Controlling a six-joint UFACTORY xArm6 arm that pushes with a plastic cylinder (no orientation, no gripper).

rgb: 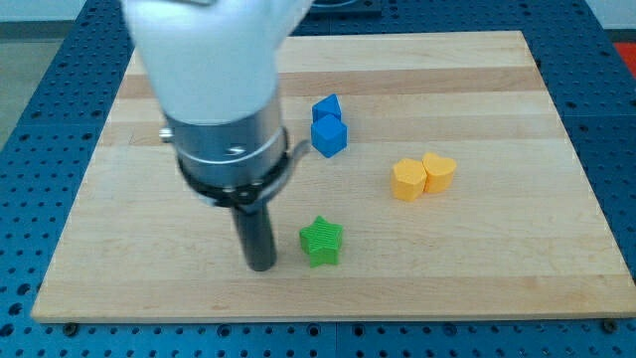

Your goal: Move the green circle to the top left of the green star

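Just left of the green star (321, 242), my tip (260, 267) rests clamping nothing; the green circle is hidden, so the approach probably needs locating it first

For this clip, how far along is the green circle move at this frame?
Nothing looks done: no green circle shows anywhere, so it may be hidden behind the arm. In hand: my tip rests just to the view's left of the green star, apart from it. Left: getting the circle to the star's top left. The two blue blocks and two yellow blocks sit off to the view's right.
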